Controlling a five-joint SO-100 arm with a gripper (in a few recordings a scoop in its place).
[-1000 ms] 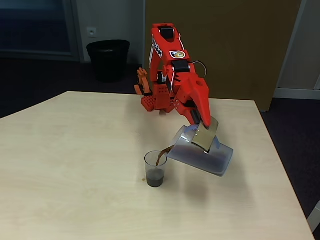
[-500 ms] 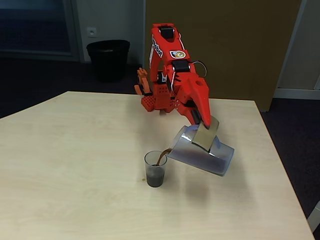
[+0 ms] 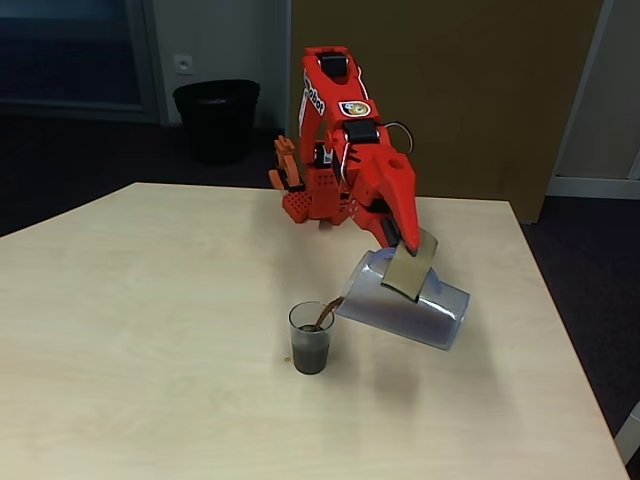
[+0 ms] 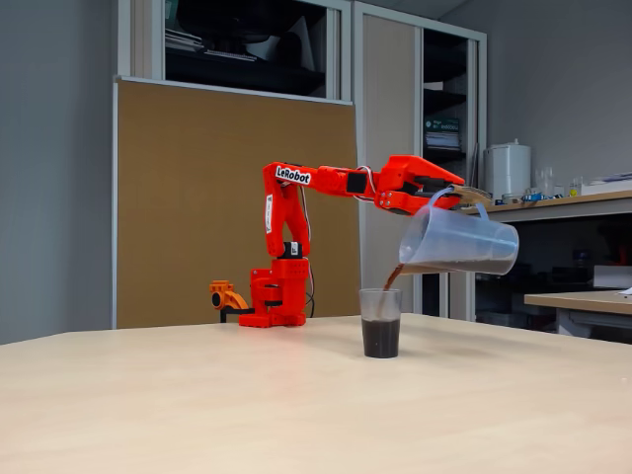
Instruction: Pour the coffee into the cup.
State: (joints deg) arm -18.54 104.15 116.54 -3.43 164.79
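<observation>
A small clear cup [image 3: 310, 338] [image 4: 380, 322] stands upright on the table, over half full of dark coffee [image 3: 310, 355] [image 4: 380, 338]. Above and to its right in both fixed views, the red gripper [image 3: 408, 250] [image 4: 456, 195] is shut on the flat grey handle of a translucent jug [image 3: 405, 300] [image 4: 459, 242]. The jug is tipped with its spout over the cup's rim. A thin brown stream [image 3: 324, 315] [image 4: 388, 280] runs from the spout into the cup. A little coffee still lies along the jug's low side.
The light wooden table [image 3: 150, 330] [image 4: 197, 405] carries the red arm's base [image 3: 310, 205] [image 4: 269, 301] at its far edge. A small dark spot [image 3: 285, 361] marks the table left of the cup. A black bin [image 3: 216, 118] stands on the floor behind.
The jug has tipped slightly further and holds less dark liquid, while the coffee level in the cup has risen. The cup and the arm's base have stayed put.
</observation>
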